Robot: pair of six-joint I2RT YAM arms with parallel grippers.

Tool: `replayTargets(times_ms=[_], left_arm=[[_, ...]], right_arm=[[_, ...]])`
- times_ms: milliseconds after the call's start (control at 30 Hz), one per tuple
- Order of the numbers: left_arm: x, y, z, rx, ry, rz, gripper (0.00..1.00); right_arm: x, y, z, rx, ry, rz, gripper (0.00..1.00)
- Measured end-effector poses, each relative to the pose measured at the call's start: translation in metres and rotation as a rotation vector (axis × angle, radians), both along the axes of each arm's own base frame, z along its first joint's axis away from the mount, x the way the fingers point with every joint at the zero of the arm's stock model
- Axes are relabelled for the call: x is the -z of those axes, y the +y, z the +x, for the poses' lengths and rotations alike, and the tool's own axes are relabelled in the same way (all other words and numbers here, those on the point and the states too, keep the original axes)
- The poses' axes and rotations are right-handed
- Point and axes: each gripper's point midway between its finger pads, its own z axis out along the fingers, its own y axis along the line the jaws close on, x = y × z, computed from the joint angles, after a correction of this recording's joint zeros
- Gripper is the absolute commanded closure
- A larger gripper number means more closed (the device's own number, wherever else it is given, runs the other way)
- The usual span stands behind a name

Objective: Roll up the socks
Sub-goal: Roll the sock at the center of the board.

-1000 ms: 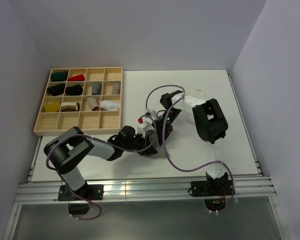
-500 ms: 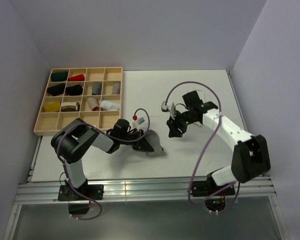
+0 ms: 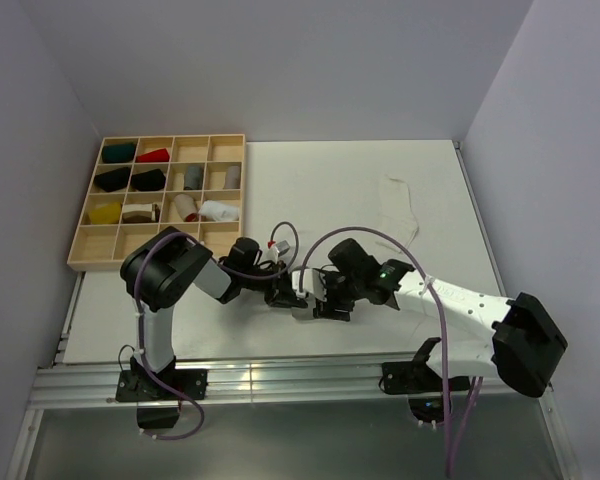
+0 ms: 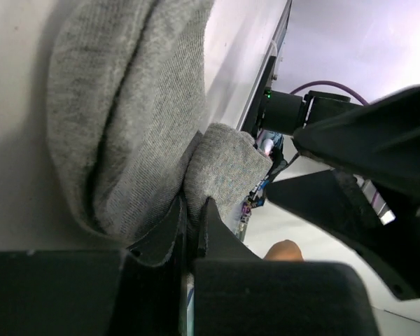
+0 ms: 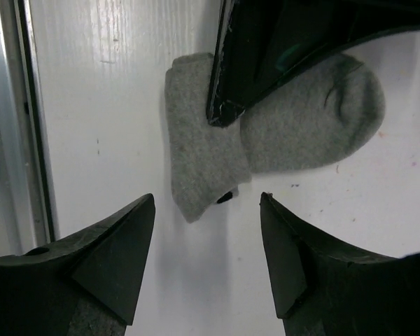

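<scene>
Two limp, light socks want pinching at a fold: the grey sock (image 4: 112, 126) sits at 6 o'clock on the desk (image 3: 320, 180), clamped by the left pincer (image 4: 191, 217), right pincer (image 5: 206, 199) gaping above; white sock (image 3: 400, 205) at 2 o'clock.

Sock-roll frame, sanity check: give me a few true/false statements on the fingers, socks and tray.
1. The left fingers are pinched shut on the grey sock. True.
2. The right fingers grip the grey sock. False: they stand open, holding nothing.
3. The white sock lies on the table, apart from both arms. True.
4. The wooden tray sits at the table's right side. False: it is at the left.
</scene>
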Motion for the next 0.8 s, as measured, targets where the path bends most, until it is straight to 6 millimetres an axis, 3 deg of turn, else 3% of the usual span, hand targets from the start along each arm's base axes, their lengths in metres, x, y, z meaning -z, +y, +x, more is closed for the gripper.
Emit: replayTargets(times_ms=[333, 733, 800], left_arm=[[0.000, 0.000, -0.003, 0.013, 0.021, -0.002, 1.00], [0.002, 0.000, -0.004, 0.022, 0.041, -0.005, 0.99], [0.001, 0.000, -0.004, 0.020, 0.045, -0.005, 0.94]], right_arm=[[0.015, 0.024, -0.013, -0.110, -0.099, -0.038, 0.35], [0.040, 0.028, -0.004, -0.112, -0.108, -0.119, 0.64], [0.041, 0.029, -0.003, -0.112, -0.107, -0.124, 0.71]])
